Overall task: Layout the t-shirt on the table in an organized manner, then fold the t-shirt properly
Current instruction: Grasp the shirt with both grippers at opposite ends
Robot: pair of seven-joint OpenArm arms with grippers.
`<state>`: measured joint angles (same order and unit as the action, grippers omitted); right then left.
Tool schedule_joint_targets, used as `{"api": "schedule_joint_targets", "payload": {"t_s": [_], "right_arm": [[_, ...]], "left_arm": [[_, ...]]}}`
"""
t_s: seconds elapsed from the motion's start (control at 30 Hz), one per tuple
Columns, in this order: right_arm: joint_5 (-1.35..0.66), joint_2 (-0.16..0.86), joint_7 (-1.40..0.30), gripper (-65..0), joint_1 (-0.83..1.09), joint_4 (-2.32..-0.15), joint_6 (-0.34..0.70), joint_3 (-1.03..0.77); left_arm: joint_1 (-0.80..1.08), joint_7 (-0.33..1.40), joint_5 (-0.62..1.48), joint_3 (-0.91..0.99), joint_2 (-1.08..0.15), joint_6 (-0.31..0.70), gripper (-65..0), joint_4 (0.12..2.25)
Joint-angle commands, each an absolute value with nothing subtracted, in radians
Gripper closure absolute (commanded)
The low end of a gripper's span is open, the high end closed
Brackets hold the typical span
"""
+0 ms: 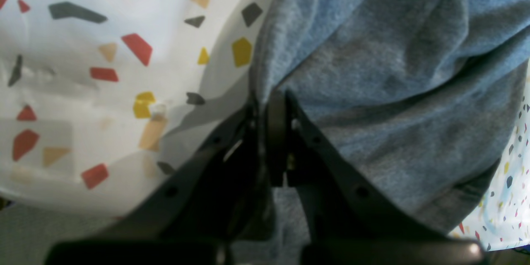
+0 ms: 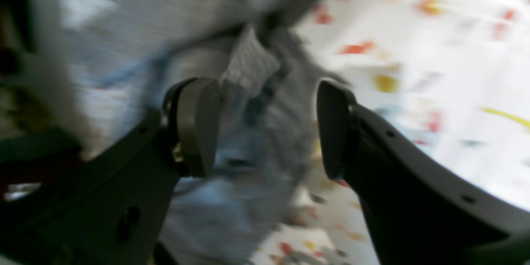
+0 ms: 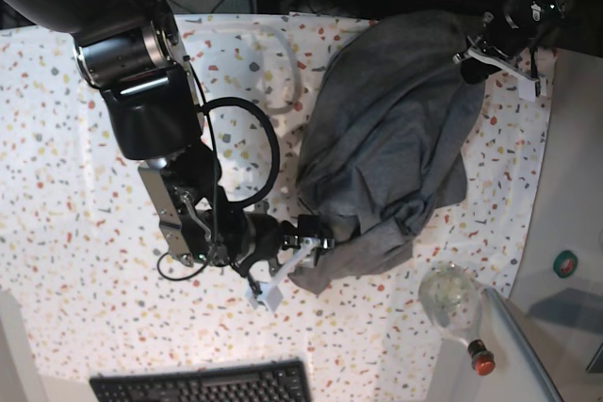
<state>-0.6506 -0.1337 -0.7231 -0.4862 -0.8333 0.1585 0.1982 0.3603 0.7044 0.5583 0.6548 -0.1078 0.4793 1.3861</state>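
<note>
A: What is covering the table (image 3: 85,110)?

B: A white cloth flecked with red, yellow and grey chips is covering it, reaching a far edge where dark cables and equipment are lying. A black keyboard (image 3: 203,385) is sitting at the near edge, and a clear glass bottle with a red cap (image 3: 456,306) is lying by the near right corner, beside a pale grey ledge.

A: And the heather-grey cotton t-shirt (image 3: 391,152)?

B: It is lying rumpled on the right half of the table, running from the far right corner down toward the middle of the near side, bunched and folded over itself.

A: What is the left gripper (image 1: 271,103) doing?

B: Its dark jaws are pressing together on a ridge of grey fabric at the far right corner, pinching the t-shirt.

A: And the right gripper (image 2: 267,126)?

B: Its jaws are standing wide apart at the shirt's near end. The wrist view is blurred; grey cloth is showing between the pads, but neither pad is clamping it.
</note>
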Motion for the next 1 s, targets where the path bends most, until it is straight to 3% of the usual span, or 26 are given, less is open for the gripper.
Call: {"api": "schedule_joint_targets", "payload": {"t_s": [0.0,0.23,0.57,0.63,0.67,0.73,0.97], "right_arm": [[-0.688,-0.142,-0.727,-35.0,-0.529,-0.875,0.166,0.205],[-0.700,-0.143,-0.697,-35.3,-0.535,-0.845,0.062,0.240],[-0.705,-0.143,-0.621,-34.5,-0.545,-0.745,0.062,0.321],[-0.705,-0.143,-0.621,-28.1,-0.544,-0.766,0.064,0.321],[-0.705,-0.143,-0.621,-21.0,-0.542,-0.774,0.065,0.321],[-0.710,-0.143,-0.621,0.0,-0.542,-0.785,0.065,0.317],[-0.914,-0.061,-0.668,0.0,-0.522,-0.819,0.059,0.188]], "left_arm": [[0.360,0.693,0.575,0.659,-0.120,0.489,0.0,1.402],[0.361,0.693,0.575,0.661,-0.122,0.489,0.0,1.402],[0.360,0.693,0.575,0.659,-0.120,0.489,0.0,1.402],[0.360,0.693,0.575,0.659,-0.122,0.489,0.0,1.402],[0.360,0.693,0.575,0.659,-0.122,0.489,0.0,1.402],[0.360,0.693,0.575,0.659,-0.124,0.489,0.0,1.402],[0.367,0.693,0.573,0.657,-0.160,0.489,0.0,1.475]]}}
